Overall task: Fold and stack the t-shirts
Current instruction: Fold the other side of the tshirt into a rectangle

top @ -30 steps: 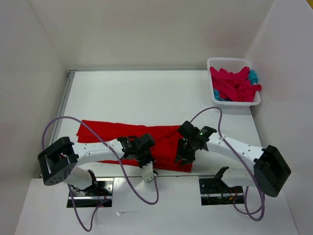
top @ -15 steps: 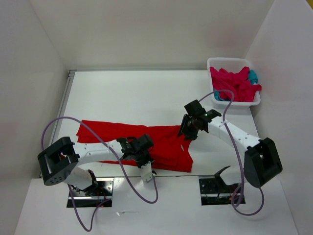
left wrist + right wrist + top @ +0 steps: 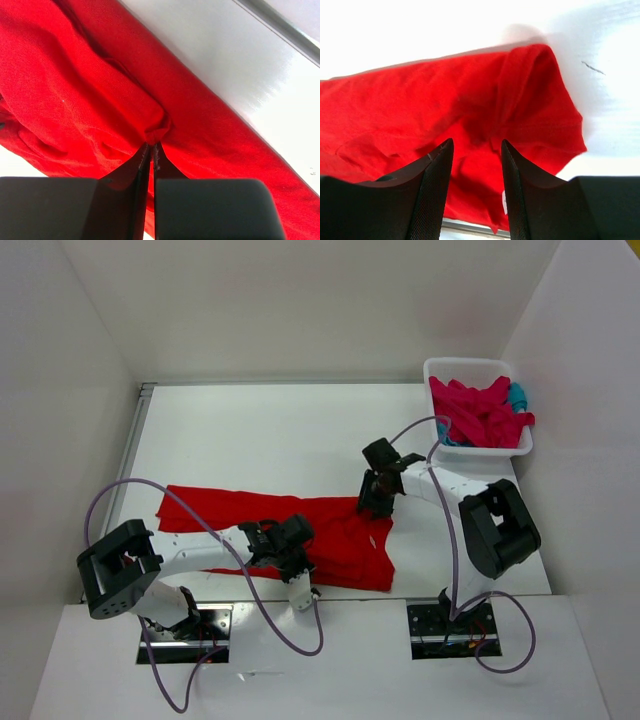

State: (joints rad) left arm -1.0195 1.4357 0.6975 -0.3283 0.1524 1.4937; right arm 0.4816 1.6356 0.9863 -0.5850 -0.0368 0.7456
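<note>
We see the red shirt (image 3: 340,540) lying long and flat near the front of the white table (image 3: 270,430). It looks soft and a bit wrinkly. The left claw (image 3: 149,149) is pinched tight on a little bump of red cloth, and only its own camera shows that. The right claw (image 3: 476,147) hangs over the shirt's far right corner, fingers apart, holding nothing. From above, a white plastic basket (image 3: 470,361) holds the crumpled pink shirt (image 3: 480,415) and teal shirt (image 3: 517,394). Plain white walls (image 3: 300,300) stand around.
</note>
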